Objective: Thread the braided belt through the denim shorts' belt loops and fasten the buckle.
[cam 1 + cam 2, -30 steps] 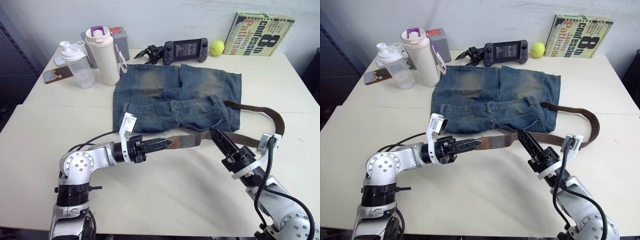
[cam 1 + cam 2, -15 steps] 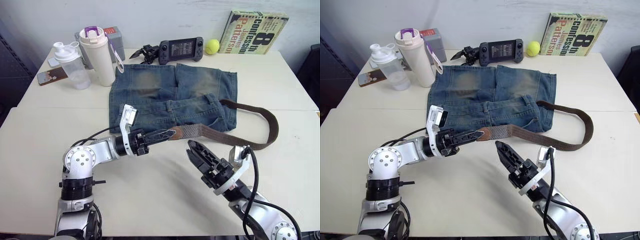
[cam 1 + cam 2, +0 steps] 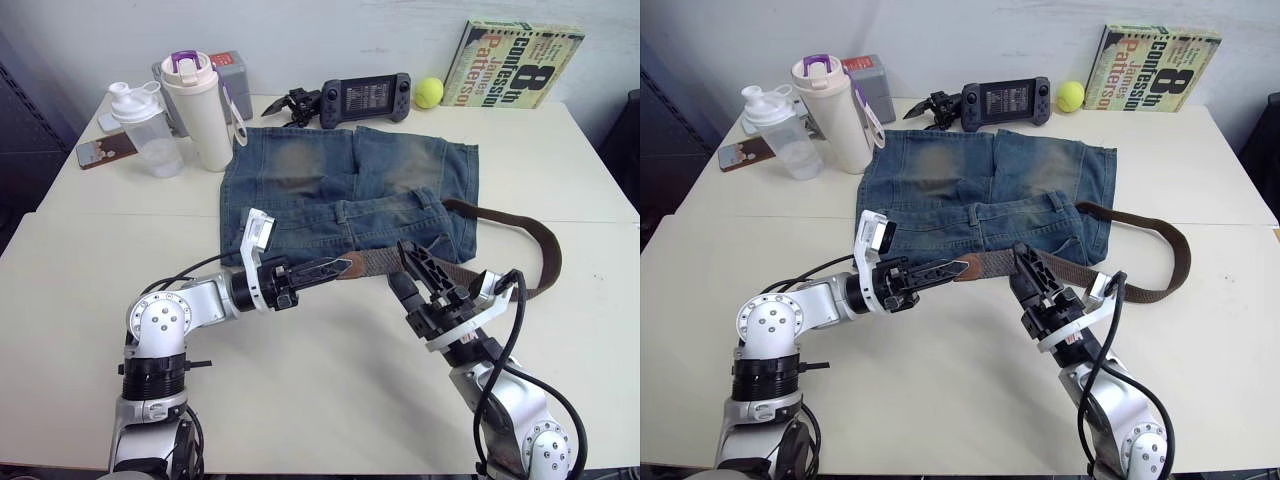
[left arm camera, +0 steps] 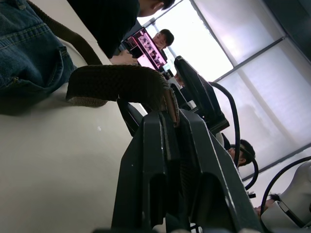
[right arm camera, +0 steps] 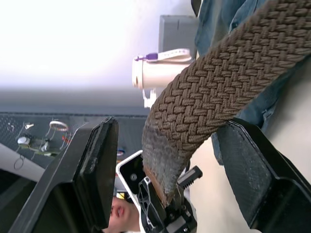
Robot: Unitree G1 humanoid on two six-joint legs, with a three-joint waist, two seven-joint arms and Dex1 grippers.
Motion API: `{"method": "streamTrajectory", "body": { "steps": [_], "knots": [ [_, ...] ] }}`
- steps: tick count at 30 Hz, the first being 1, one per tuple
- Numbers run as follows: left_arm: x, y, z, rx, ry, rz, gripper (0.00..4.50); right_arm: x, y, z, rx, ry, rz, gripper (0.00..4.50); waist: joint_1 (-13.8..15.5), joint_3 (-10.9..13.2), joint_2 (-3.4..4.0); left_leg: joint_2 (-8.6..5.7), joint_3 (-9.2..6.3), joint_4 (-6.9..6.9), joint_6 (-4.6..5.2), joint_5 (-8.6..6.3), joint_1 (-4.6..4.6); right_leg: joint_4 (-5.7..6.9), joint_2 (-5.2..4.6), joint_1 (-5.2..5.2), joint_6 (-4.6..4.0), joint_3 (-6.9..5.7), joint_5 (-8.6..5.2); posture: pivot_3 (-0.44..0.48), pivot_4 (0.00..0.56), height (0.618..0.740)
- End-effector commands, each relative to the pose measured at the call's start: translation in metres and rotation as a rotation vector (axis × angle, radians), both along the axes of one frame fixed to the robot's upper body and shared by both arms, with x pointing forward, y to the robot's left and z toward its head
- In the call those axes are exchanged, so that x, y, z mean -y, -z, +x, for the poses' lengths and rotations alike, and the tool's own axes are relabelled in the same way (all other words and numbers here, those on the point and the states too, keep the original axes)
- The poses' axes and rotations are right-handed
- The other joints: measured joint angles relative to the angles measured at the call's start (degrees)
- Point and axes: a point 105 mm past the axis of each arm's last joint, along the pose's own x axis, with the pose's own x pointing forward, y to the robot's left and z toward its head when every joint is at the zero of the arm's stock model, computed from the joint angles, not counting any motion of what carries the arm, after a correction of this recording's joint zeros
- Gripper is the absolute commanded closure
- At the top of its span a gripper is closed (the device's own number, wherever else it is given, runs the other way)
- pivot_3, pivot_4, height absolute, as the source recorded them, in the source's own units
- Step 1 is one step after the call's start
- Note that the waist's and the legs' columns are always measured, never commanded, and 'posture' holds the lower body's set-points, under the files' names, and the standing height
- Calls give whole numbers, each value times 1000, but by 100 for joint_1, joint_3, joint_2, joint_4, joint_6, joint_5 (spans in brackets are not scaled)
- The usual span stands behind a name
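Braided belt (image 3: 385, 262): dark-brown woven strap with a tan leather tip, lying across the centre of the left eye frame just below the shorts. Tip end is raised off the table, pinched in the left gripper (image 3: 335, 268), whose two black fingers are closed on the leather; judged held so to keep the tip stiff and aimed for feeding into a loop. From there the strap runs right, loops out to the right-centre of the frame and curves back to the shorts' right edge. No buckle can be made out.

Right gripper (image 3: 408, 268): fingers spread apart, straddling the strap just right of the tip; the right wrist view shows the weave passing between the two fingers with a gap on both sides, so nothing is gripped. Judged positioned to take over or steady the strap.

Denim shorts (image 3: 345, 190): faded blue with brownish worn patches, spread flat in the upper centre, one edge nearest the belt. Belt loops (image 3: 343, 211): short denim strips on the band across the shorts' middle; none visibly threaded on this near side.

Table (image 3: 330, 400): pale top bearing everything. Upper left: two shaker bottles (image 3: 198, 105). Upper centre: handheld game console (image 3: 365, 97). Upper right: tennis ball (image 3: 432, 93) and a book (image 3: 512, 66).
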Motion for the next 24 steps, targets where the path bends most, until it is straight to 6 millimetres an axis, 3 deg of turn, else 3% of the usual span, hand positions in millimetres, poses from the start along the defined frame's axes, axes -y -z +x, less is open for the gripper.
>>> {"method": "streamTrajectory", "body": {
  "steps": [1, 2, 3, 9, 10, 17, 19, 20, 23, 24],
  "knots": [
    [0, -8, -3, 28, 10, -24, 4500, 4, -11, -2, 43, 50, 11, 1403, -1, 0, 0, 0, 0, 0, 0, 0, 0, 0, 0, 0, 0, 0, 0, 0, 150, 739],
    [0, -8, -3, 28, 10, -21, 4500, 3, -12, -2, 45, 47, 4, 1775, -1, 0, 0, 0, 0, 0, 0, 0, 1, 2, 1, 0, 0, 0, 0, 0, 150, 739],
    [1, -8, -3, 27, 12, -21, 4500, 1, -12, -3, 46, 41, -5, 1873, -1, 0, 0, 1, -1, 0, 0, 0, 1, 2, 1, 0, 0, -1, 0, 0, 150, 739],
    [2, -6, -3, 24, 15, -17, 4500, 3, -11, 0, 41, 68, 9, 4248, -5, 0, 0, 1, -1, -3, -1, 0, 1, 1, 2, -1, 0, 0, 0, 0, 150, 739],
    [2, -6, -3, 22, 16, -16, 4500, 4, -13, 0, 47, 75, 16, 4441, -4, 0, 0, 1, -1, -3, -1, 1, 1, 1, 2, -1, 0, 0, 0, 0, 150, 739],
    [2, -4, -3, 31, 15, 15, 4500, 6, -19, 2, 78, 88, 9, 4441, -3, 0, 0, 1, -1, -3, -1, 1, 1, 1, 2, 0, 0, 0, 0, 0, 150, 739],
    [2, -2, -5, 51, 27, 41, 3615, 10, -22, 3, 91, 105, 12, 4500, -4, 0, 0, 1, -1, -3, -1, 1, 1, 1, 2, 0, 0, 0, 0, 0, 150, 739],
    [2, -1, -5, 71, 23, 68, 3535, 13, -24, 3, 98, 118, 16, 4500, -4, 0, 0, 1, -1, -3, -1, 1, 1, 1, 2, 0, 0, 0, 0, 0, 150, 739],
    [-4, 4, -1, 92, -3, 127, 2686, 27, -26, 6, 106, 181, 22, 4500, -3, 0, 0, 1, -1, -3, -1, 1, 1, 1, 2, -1, 0, 0, 0, 0, 150, 739],
    [-15, 10, 2, 157, -13, 196, 2686, 37, -26, 6, 109, 220, -1, 4500, -3, 0, 0, 1, 0, -3, -1, 1, 1, 1, 2, 0, 0, 0, 0, 0, 150, 739]
  ]
}}
